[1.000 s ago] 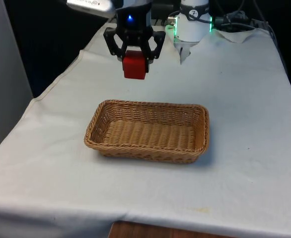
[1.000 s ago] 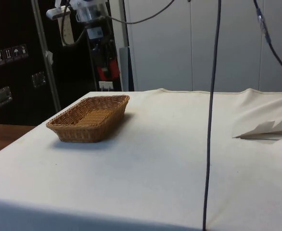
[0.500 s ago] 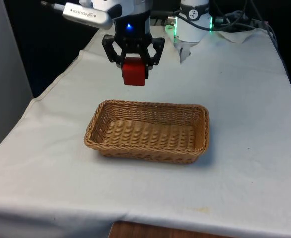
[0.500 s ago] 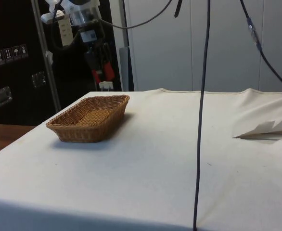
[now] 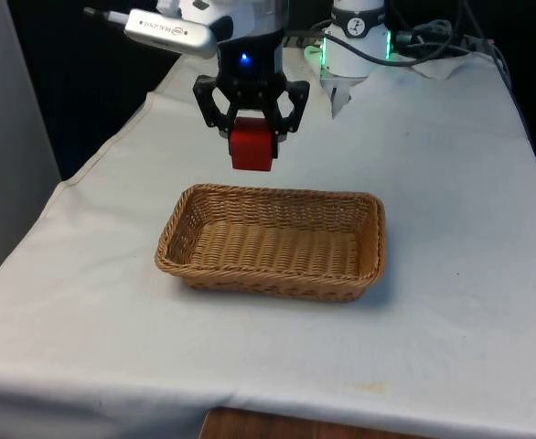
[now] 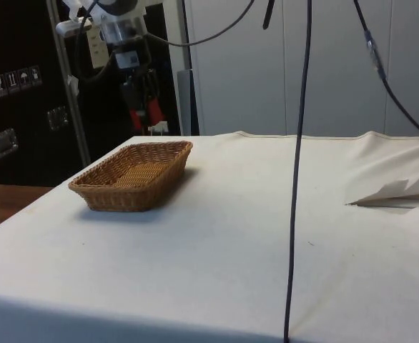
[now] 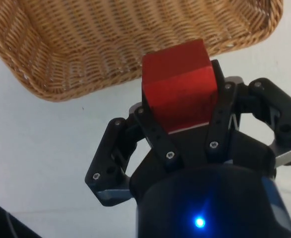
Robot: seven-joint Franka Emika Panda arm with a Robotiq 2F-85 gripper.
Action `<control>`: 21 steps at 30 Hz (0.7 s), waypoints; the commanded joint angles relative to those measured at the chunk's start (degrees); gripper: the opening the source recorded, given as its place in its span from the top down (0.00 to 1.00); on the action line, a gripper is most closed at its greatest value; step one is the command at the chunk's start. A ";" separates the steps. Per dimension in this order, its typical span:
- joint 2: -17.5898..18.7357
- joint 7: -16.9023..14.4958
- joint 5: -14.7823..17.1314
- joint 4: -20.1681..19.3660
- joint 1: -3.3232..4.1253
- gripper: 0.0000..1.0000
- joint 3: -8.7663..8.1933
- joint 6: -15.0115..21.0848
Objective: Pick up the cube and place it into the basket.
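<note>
A red cube (image 5: 251,147) hangs in the air, held between the fingers of my black gripper (image 5: 251,137), which is shut on it. It hovers just beyond the far long rim of the wicker basket (image 5: 192,245), a little left of the rim's middle in the front view. In the side view the cube (image 6: 144,114) and gripper (image 6: 141,111) sit above and behind the basket (image 6: 109,194). The wrist view shows the cube (image 7: 179,85) clamped in the gripper (image 7: 181,106) with the basket's rim (image 7: 61,89) just ahead of it. The basket is empty.
The white-clothed table (image 5: 451,183) stretches wide on the front view's right. Thin dark cables (image 6: 295,179) hang down across the side view. A fold of cloth (image 6: 395,193) lies at that view's right edge.
My gripper, still holding the red cube, has come lower and closer to the basket's far rim over the last second.
</note>
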 commanded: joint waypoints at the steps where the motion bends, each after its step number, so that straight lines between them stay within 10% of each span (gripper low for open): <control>1: 0.17 0.17 0.40 -0.23 0.00 0.99 0.23 1.43; 21: 1.72 0.34 0.97 -1.78 0.29 0.99 0.80 6.93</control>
